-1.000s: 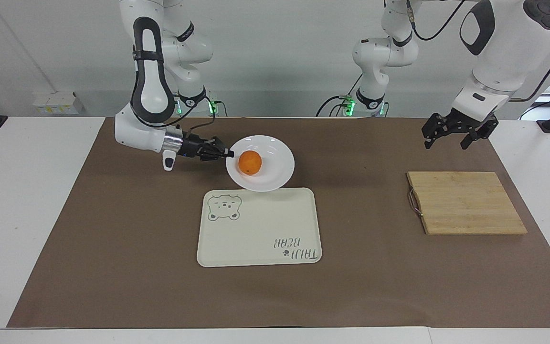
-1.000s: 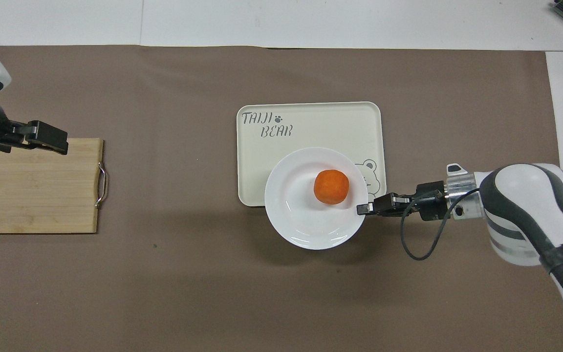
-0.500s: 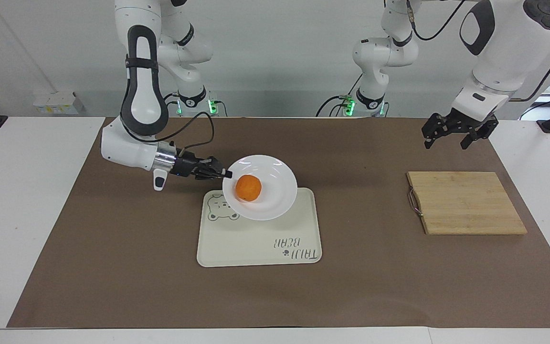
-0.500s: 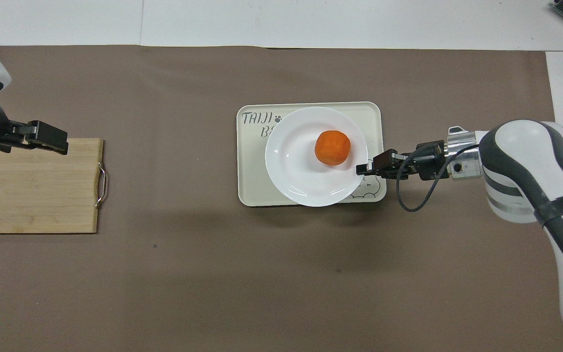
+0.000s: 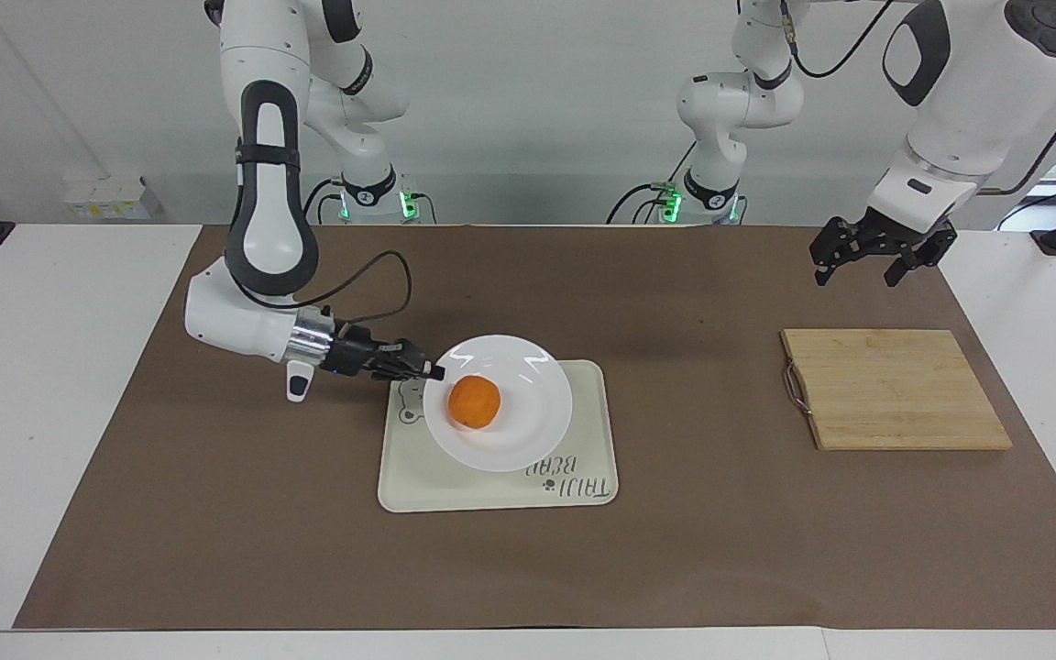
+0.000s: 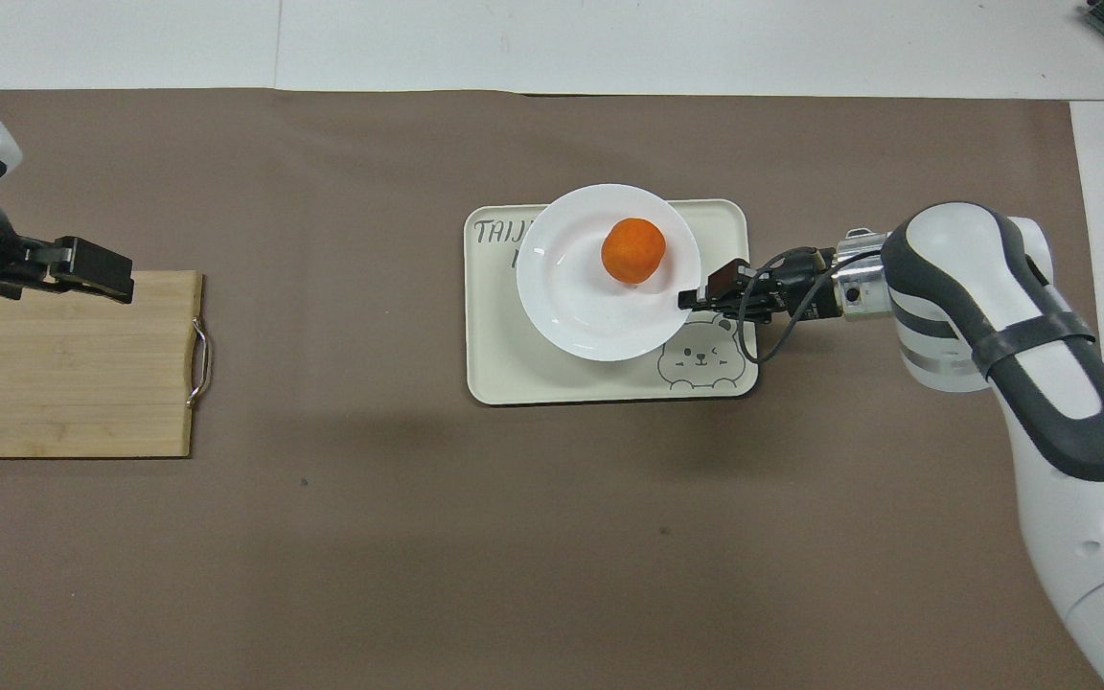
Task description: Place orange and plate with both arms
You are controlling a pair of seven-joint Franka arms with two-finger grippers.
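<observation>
Over the tray, my right gripper pinched the plate rim; glossy, brittle, orange liable to roll. Left gripper waited, spread wide.

right gripper has swung away from the robots, carrying the plate by its rim | plate, a second ago over bare mat at the tray's robot-side edge, now hangs over the tray; covers part of the bear drawing | orange rode along in the plate
</observation>
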